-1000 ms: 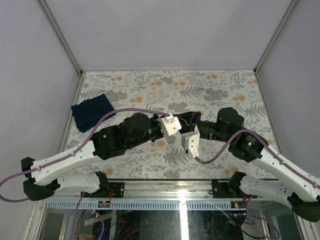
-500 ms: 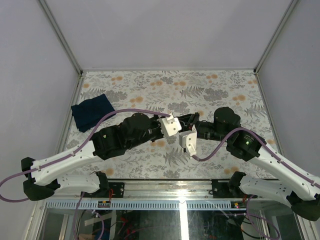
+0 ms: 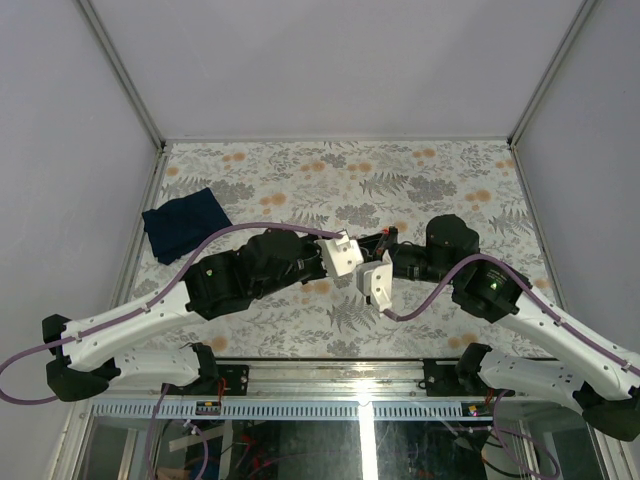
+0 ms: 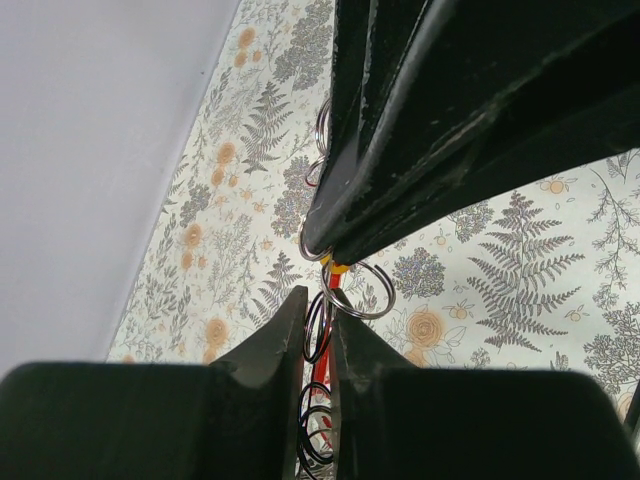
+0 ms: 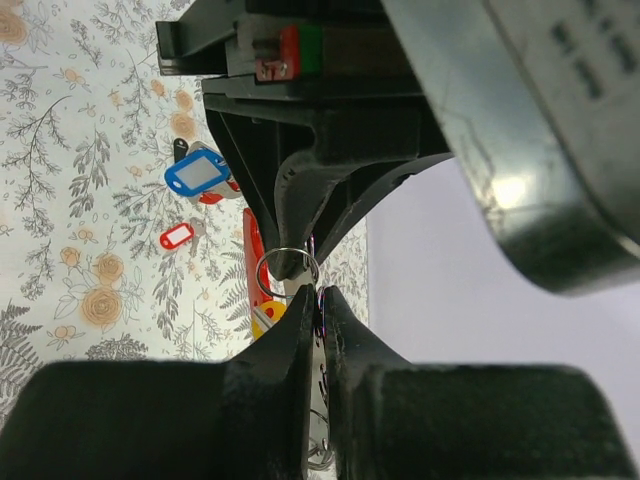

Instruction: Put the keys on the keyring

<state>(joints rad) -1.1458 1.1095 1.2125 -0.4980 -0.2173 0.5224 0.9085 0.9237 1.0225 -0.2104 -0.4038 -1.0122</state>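
Note:
Both arms meet above the middle of the table. My left gripper (image 4: 318,300) (image 3: 366,246) is shut on the keyring (image 4: 330,300), pinching its dark wire rings and red strap (image 5: 251,250). My right gripper (image 5: 320,293) (image 3: 385,252) faces it tip to tip, shut on a thin ring and flat grey metal piece of the same bunch. A silver ring (image 4: 362,291) (image 5: 287,268) hangs between the two sets of tips. A yellow tag (image 5: 264,315) sits beside my right fingers. Below on the table lie a blue-tagged key (image 5: 200,172) and a red-tagged key (image 5: 177,237).
A folded dark blue cloth (image 3: 182,222) lies at the table's left side. The floral tabletop (image 3: 330,170) is walled by grey panels on the left, back and right. A small dark tag (image 5: 182,150) lies next to the blue-tagged key.
My right gripper has gone from open to shut on the bunch and edged slightly down. The left gripper has kept its hold in place.

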